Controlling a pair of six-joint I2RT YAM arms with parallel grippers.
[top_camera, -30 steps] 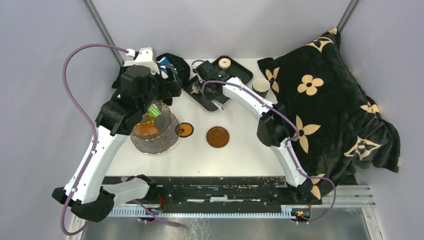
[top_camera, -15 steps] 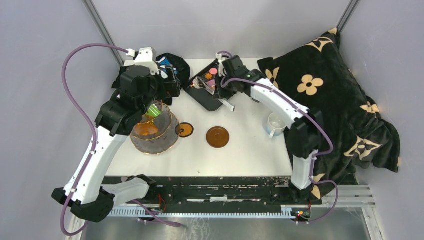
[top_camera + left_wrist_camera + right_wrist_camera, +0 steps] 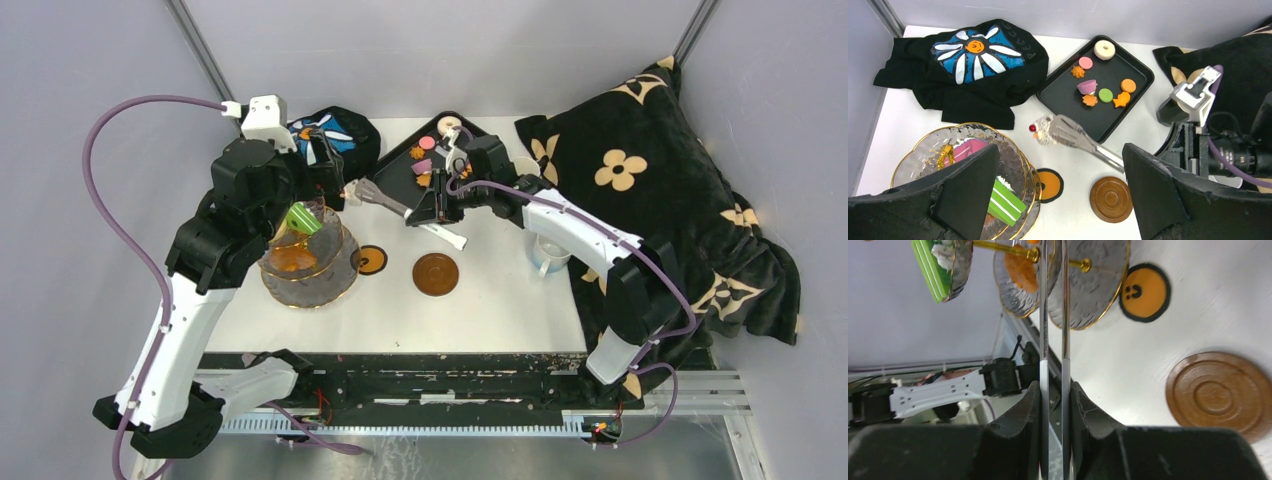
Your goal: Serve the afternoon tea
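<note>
My right gripper point(image 3: 428, 203) is shut on metal tongs point(image 3: 1083, 142), gripped between its fingers in the right wrist view point(image 3: 1053, 390). The tong tips hold a white pastry with a red cherry point(image 3: 1040, 131) over the table, between the black tray point(image 3: 478, 140) and the three-tier glass stand point(image 3: 335, 283). The stand carries a green cake slice point(image 3: 1005, 200), a pink slice point(image 3: 968, 147) and an orange pastry point(image 3: 1019, 265). Several small pastries point(image 3: 1105, 95) lie on the tray. My left gripper point(image 3: 1063, 200) is open and empty above the stand. The white mug point(image 3: 548, 250) stands right. A dark cup shows.
A brown saucer point(image 3: 436, 273) and an orange smiley coaster point(image 3: 371, 259) lie to the right of the stand. The black cloth with a blue-white flower point(image 3: 325, 135) lies at the back left. The black blanket with tan flowers point(image 3: 650, 190) fills the right side.
My right gripper has swung the tongs from over the tray out to the left, carrying the white pastry toward the stand. My left arm has shifted slightly left.
</note>
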